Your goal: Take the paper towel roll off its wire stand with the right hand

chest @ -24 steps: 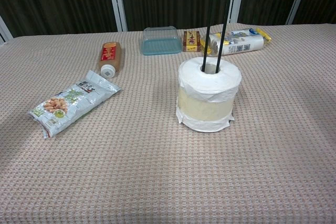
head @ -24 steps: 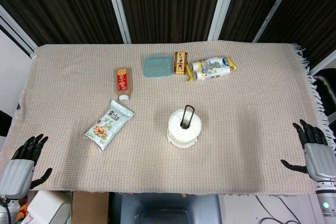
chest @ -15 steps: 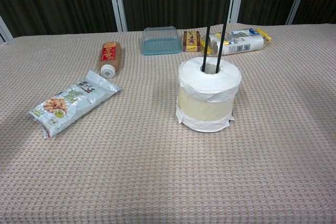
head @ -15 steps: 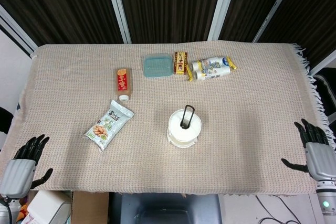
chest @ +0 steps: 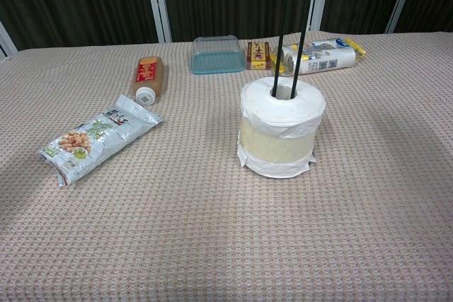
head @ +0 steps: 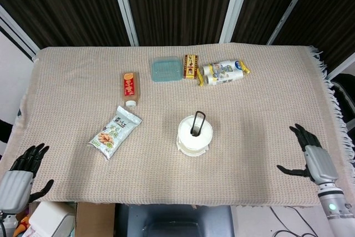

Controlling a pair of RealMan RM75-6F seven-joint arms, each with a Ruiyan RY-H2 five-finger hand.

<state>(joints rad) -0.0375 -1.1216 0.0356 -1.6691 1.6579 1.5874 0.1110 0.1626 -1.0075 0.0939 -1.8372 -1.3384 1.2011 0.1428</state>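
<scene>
**Right hand drifts inward over the table edge; roll untouched on its stand**

From my seat, the right hand [head: 312, 156] has moved since the earlier frames: it was sitting nearer the table's right edge, and now it has swung inward and hangs over the near right corner of the beige woven tablecloth [head: 266, 109]. Its dark fingers [head: 299, 134] are spread apart with the thumb stuck out to the side, and it holds nothing. It shows only in the head view.

The left hand [head: 19, 177] has slipped a little lower at the near left corner, off the cloth. Its fingers are apart too, and it is empty.

The white paper towel roll [chest: 282, 126] has not shifted. It stands upright near the table's middle, well apart from the right hand, with the black wire stand [chest: 291, 37] rising as a tall loop through its core.

Nothing else has moved. To the roll's left lies the silver snack pouch with nuts printed on it [chest: 99, 136], and beyond that the brown bottle with a red label [chest: 148, 77], on its side. Along the far edge sit the clear teal plastic lid [chest: 216, 54], the small yellow and red box [chest: 258, 55] just beside it, and the white and yellow packet [chest: 320, 55].
</scene>
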